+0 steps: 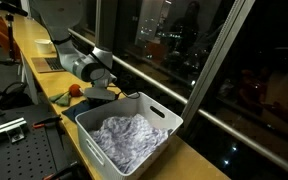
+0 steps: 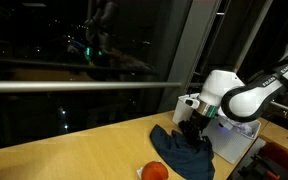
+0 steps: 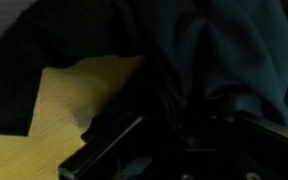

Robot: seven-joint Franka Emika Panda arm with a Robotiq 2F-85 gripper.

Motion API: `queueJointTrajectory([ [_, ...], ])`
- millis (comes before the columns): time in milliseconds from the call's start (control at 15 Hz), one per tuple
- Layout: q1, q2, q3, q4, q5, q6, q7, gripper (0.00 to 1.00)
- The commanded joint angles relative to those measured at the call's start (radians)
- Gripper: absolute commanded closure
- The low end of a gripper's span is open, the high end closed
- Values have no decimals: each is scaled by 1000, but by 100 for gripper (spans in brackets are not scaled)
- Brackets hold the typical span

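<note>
Dark blue cloth (image 3: 234,60) crowds the wrist view, lying rumpled on the wooden surface (image 2: 64,155) just beside the white basket (image 1: 156,108). It looks soft, light and limp, so a raised fold seems the best place to pinch. The gripper (image 2: 195,132) sits down in it; whether it has closed I cannot tell. The basket holds crumpled pale fabric (image 1: 132,135); an orange ball (image 2: 155,171) lies near the cloth.

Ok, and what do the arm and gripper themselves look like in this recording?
The arm has smooth, rounded white shells with dark bands at the joints. The gripper is black and blocky. In the wrist view its fingers look like plain black bars. Lettering on the arm and a black cable near the gripper can be made out.
</note>
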Motion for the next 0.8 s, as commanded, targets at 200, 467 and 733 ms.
queueJointTrajectory([
  [200,0,-269,8,-70,31,-93,1,100],
  [467,24,-472,-38,-97,13,-132,30,99],
  [733,32,-669,-107,-102,-6,-212,60,99],
])
